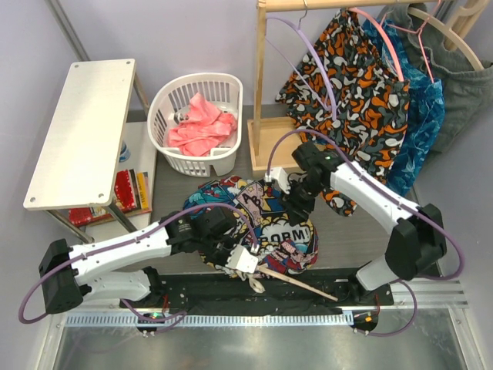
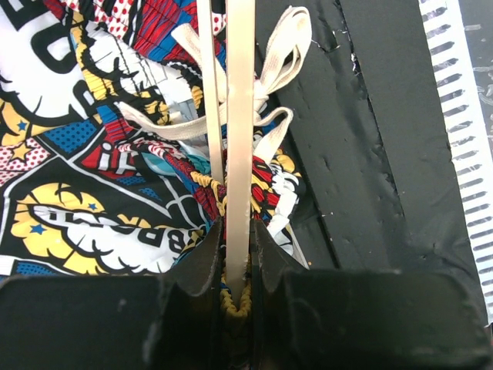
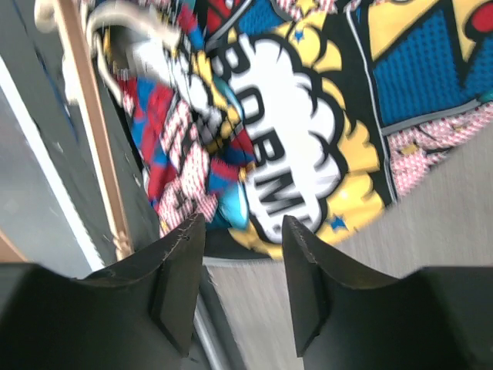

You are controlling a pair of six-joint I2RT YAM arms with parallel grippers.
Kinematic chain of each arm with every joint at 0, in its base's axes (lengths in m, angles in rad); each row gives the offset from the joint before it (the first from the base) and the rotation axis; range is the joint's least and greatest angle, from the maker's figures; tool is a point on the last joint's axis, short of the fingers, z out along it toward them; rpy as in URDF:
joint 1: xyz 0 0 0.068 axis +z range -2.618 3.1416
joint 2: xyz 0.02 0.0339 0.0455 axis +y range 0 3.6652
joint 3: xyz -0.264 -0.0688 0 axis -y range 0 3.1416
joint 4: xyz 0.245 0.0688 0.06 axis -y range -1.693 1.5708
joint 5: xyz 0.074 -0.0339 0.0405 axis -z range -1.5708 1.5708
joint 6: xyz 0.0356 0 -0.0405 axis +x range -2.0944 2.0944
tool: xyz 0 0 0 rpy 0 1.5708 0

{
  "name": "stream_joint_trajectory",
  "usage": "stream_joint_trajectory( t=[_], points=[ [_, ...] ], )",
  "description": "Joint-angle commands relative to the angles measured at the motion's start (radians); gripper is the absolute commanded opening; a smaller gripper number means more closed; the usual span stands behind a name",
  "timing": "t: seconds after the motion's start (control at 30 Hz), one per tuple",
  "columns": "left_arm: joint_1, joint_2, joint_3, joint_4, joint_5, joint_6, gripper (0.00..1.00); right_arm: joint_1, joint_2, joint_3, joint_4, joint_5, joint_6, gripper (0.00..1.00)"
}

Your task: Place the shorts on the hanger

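Two claws: left clamps beige hanger, perhaps waistband; right gapes empty over crumpled comic-print shorts.

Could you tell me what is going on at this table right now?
The left gripper is clamped on the bar of the hanger along with a fold of the shorts. The right gripper hangs open just above the shorts, holding nothing. The shorts lie bunched on the table, not yet hung.

Bright, even overhead light in the top view; shadows are soft, and the metal sheet at the near edge shows dull glare. Left wrist view is sharp. Right wrist view is motion-blurred, the shorts smeared, worst upper left.
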Motion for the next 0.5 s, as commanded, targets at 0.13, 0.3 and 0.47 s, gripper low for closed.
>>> stream_joint_trajectory(
  t=[0.13, 0.3, 0.47],
  points=[
    [-0.011, -0.004, 0.046, 0.032, -0.012, 0.006, 0.00, 0.171, 0.132, 0.033, 0.126, 0.129, 0.315, 0.49],
    [-0.011, -0.001, 0.042, 0.037, -0.009, -0.002, 0.00, 0.204, 0.207, 0.019, 0.175, 0.252, 0.344, 0.46],
    [-0.011, 0.002, 0.049, 0.031, -0.012, -0.005, 0.00, 0.225, 0.278, 0.023, 0.165, 0.267, 0.353, 0.46]
  ],
)
